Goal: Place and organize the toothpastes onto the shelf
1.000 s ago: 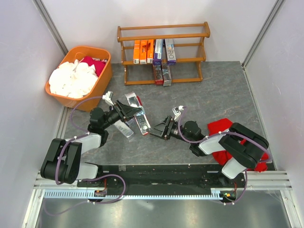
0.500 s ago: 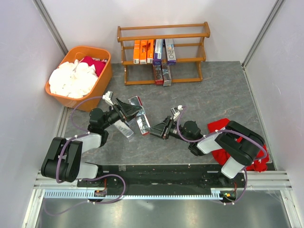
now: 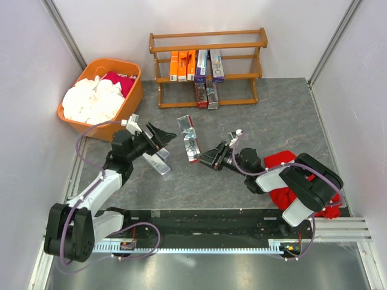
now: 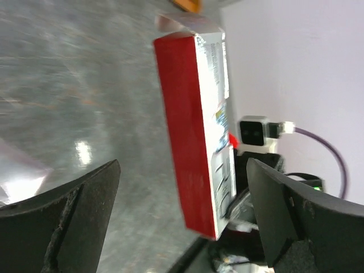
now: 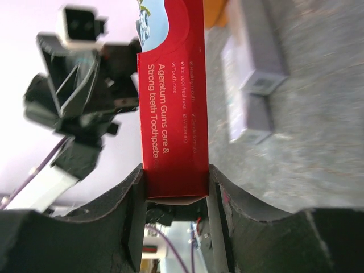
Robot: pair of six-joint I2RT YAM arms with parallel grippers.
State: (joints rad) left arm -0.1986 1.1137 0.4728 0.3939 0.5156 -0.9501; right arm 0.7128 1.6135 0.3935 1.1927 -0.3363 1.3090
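So, several toothpastes already stand on the shelf. Our right end effector pinches a red carton by its end, our left end effector is spread wide beside it, and a silver-grey carton lies unplaced on the bench.

Shelf at the back, tub left of it, one toothpaste mid-table (seemingly raised), cloth right.

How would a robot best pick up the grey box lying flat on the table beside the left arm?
Probably across its two long sides, near the middle, coming down from above. The grey box lies flat on the table, long and slim, so its narrow width suits a pinch and a middle grip keeps it level. The open left hand is nearest.
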